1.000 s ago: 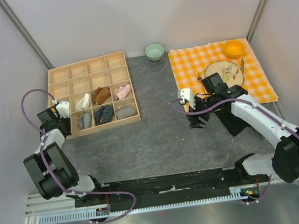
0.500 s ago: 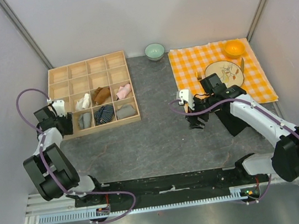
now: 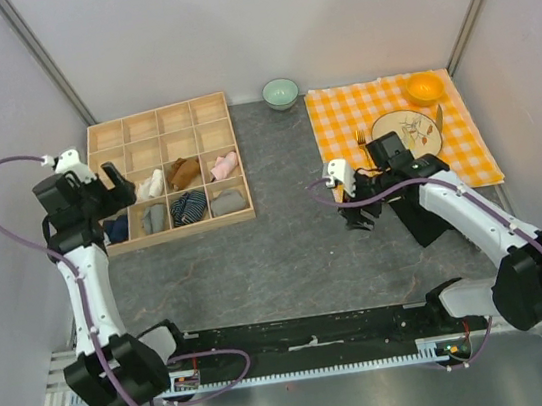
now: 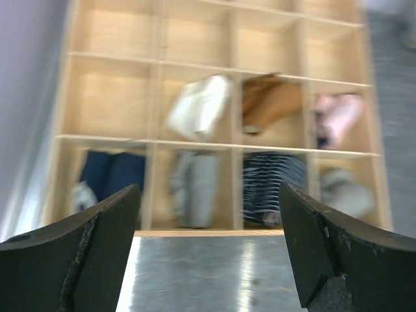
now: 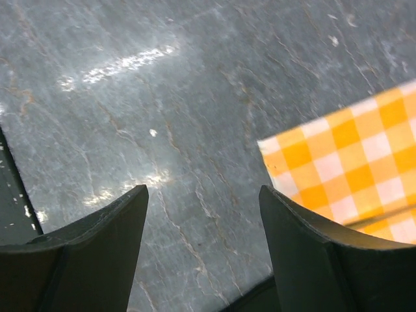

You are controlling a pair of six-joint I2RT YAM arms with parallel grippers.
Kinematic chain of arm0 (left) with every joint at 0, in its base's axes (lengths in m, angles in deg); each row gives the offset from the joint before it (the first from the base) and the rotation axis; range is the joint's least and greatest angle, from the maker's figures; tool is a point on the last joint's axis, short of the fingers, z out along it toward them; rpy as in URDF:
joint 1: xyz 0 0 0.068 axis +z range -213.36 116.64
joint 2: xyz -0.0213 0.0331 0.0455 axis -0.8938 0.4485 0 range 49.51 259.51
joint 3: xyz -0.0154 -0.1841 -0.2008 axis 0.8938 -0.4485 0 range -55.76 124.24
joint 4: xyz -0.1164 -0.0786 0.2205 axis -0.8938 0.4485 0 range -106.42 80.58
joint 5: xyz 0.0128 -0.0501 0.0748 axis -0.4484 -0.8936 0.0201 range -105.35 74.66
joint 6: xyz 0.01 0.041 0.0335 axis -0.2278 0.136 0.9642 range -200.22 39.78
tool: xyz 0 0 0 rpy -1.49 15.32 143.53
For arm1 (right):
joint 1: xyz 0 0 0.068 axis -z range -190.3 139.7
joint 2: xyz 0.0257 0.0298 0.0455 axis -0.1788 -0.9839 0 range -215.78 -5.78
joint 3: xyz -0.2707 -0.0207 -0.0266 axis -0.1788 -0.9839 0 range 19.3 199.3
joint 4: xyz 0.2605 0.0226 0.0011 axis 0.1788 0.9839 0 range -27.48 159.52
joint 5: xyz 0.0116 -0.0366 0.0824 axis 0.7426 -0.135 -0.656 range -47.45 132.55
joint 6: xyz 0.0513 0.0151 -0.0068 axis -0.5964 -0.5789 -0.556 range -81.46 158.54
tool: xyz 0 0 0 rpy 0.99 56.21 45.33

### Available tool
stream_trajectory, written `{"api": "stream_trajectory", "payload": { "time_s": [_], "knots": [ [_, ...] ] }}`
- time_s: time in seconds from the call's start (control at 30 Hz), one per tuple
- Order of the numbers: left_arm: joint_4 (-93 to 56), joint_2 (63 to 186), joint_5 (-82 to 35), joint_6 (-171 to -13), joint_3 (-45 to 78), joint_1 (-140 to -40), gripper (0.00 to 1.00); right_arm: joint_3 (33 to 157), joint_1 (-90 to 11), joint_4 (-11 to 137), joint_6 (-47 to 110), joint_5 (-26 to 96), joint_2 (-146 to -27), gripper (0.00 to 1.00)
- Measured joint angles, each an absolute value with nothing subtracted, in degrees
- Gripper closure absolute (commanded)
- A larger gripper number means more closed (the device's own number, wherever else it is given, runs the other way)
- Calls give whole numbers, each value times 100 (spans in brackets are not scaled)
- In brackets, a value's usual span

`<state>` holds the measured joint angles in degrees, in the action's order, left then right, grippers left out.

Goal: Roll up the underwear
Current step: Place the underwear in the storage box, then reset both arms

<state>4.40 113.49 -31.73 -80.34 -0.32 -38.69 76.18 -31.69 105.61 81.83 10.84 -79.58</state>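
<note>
Left claw (image 4: 209, 242) hangs spread over the underwear (image 4: 107, 174) in the near-left corner compartment of the organizer (image 4: 195, 144), so lift your arm straight up, clear of its dividers.

a wooden compartment tray (image 3: 175, 123) sits far left on the grey stone-look counter (image 3: 287, 246); its second row from the front holds a white roll (image 3: 152, 184), a brown roll (image 3: 184, 171) and a pink roll (image 3: 224, 163), and its front row a pale grey roll (image 3: 155, 217), a dark striped roll (image 3: 189, 207) and a second grey roll (image 3: 228, 201). a pale green bowl (image 3: 281, 92) stands on the bare counter between the tray and an orange checked cloth (image 3: 340, 118). on the cloth lie an orange bowl (image 3: 424, 87) at the far right and a patterned plate (image 3: 410, 126), a fork (image 3: 361, 137) at its left, a knife (image 3: 438, 119) at its right.
</note>
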Motion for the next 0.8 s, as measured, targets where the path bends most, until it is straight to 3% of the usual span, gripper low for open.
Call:
{"api": "stream_trajectory", "payload": {
  "time_s": [0.13, 0.23, 0.3, 0.6, 0.8],
  "knots": [
    [958, 10871, -3542, -8473, 245, -4999, 7, 7515, -2677, 10388, 8102, 1043, -7750, 17],
    [1327, 10573, -3533, -8480, 368, -6018, 6, 7500, -2190, 10148, 7881, 1139, -7405, 2],
    [1624, 10233, -3498, -8478, 365, -6385, 6, 7515, -2019, 9967, 7702, 1379, -7110, 2],
    [1515, 8235, -3901, -8438, -539, -6651, 5, 8518, -1932, 9210, 5713, 3314, -6454, 2],
    [1089, 8051, -4471, -8583, -1197, -6704, 6, 8912, -1641, 9363, 4738, 3871, -6432, 2]
  ]
}}
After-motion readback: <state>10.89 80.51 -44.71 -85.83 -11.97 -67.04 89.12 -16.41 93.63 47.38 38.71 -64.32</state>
